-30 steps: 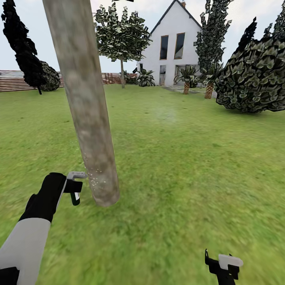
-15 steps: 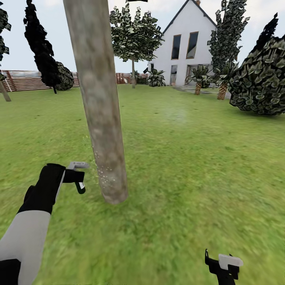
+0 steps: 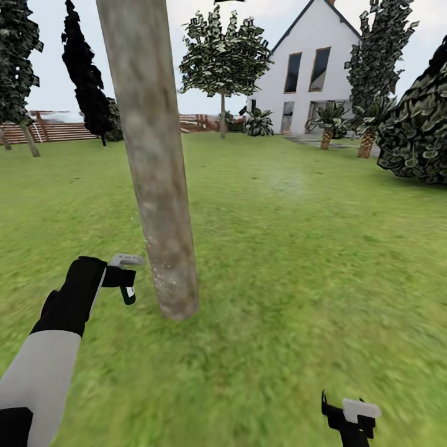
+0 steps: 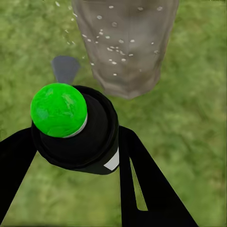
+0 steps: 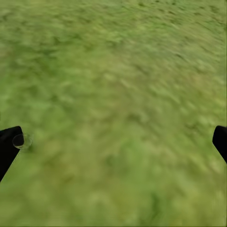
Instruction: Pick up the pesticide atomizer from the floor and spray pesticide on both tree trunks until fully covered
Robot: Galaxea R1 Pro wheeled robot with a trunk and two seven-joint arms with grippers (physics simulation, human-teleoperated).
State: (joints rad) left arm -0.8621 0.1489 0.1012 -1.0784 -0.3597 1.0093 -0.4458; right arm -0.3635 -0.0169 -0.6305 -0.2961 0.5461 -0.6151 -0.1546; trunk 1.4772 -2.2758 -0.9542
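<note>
— Pesticide atomizer [image 4: 75, 130]: what does it look like, and where is it?

— A stubby black cylinder with a glossy round green cap. In the head view it sits at lower left [image 3: 128, 293], just beside the base of the tree trunk [image 3: 155, 167] without touching it.

— And the trunk's surface?

— Smooth, pale grey-beige, mottled brown and leaning slightly. In the left wrist view its foot [image 4: 125, 45] is flecked with small white droplets, and more hang in the air beside it.

— What is the left gripper [image 3: 124, 282] doing?

— Its two black fingers [image 4: 142, 184] are clamped on either side of the bottle's body.

— The right gripper [image 3: 351, 417]?

— At the lower right of the head view, over blurry green grass [image 3: 298, 248]. In its wrist view the dark fingertips [image 5: 8, 146] sit at opposite edges, spread wide, holding nothing.
</note>
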